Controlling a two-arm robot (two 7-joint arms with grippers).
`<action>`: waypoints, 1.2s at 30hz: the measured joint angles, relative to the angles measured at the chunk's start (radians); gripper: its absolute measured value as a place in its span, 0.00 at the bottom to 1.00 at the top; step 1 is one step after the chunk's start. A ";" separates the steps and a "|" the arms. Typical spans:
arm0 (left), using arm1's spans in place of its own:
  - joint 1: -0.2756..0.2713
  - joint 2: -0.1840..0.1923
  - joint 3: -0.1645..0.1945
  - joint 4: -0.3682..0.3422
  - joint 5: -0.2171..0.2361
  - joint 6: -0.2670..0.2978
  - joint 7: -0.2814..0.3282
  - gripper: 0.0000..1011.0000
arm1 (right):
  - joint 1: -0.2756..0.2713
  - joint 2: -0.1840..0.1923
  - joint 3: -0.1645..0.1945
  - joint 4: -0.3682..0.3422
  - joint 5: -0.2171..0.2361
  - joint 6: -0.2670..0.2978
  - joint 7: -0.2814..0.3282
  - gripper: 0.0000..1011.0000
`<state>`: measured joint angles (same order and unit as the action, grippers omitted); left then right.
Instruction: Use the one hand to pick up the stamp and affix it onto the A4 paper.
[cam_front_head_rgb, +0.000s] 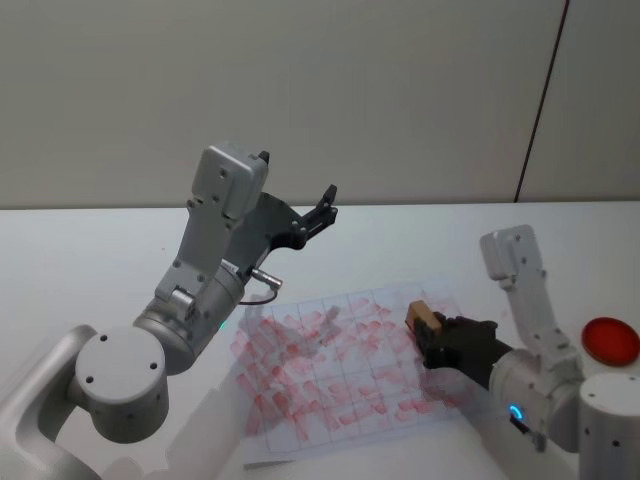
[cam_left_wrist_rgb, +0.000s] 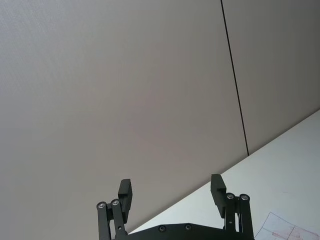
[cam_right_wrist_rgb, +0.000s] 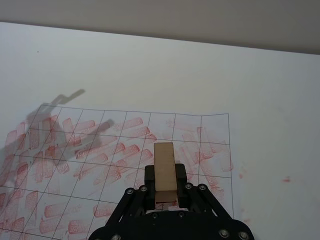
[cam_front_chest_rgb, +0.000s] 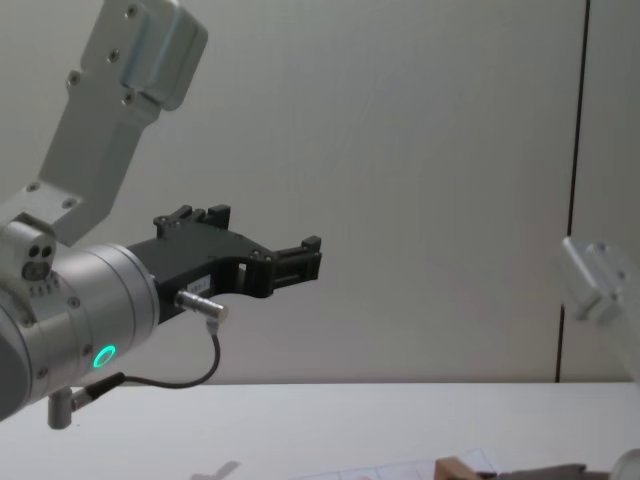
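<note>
While the right gripper clamps the stamp, the block juts past its fingertips over the paper near its right edge; whether they touch is unclear | left gripper raised above the table, fingers apart, nothing held | red disc right of paper

- stamp: you can't see its base, it's turned toward the paper.
- A4 paper: cropped by right wrist pic's edge.
- left end effector: body cropped in left wrist pic.
</note>
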<state>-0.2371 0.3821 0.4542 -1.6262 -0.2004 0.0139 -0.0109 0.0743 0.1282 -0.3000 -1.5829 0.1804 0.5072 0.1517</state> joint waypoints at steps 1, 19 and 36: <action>0.000 0.000 0.000 0.000 0.000 0.000 0.000 0.99 | 0.004 -0.004 -0.002 0.007 -0.003 0.006 0.000 0.22; 0.000 0.000 0.000 0.000 0.000 0.000 0.000 0.99 | 0.027 -0.030 -0.024 0.043 -0.050 0.059 -0.001 0.22; 0.000 0.000 0.000 0.000 0.000 0.000 0.000 0.99 | 0.027 -0.039 -0.046 0.034 -0.098 0.075 0.019 0.22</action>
<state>-0.2371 0.3821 0.4542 -1.6262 -0.2004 0.0138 -0.0109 0.1011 0.0892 -0.3456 -1.5492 0.0822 0.5820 0.1704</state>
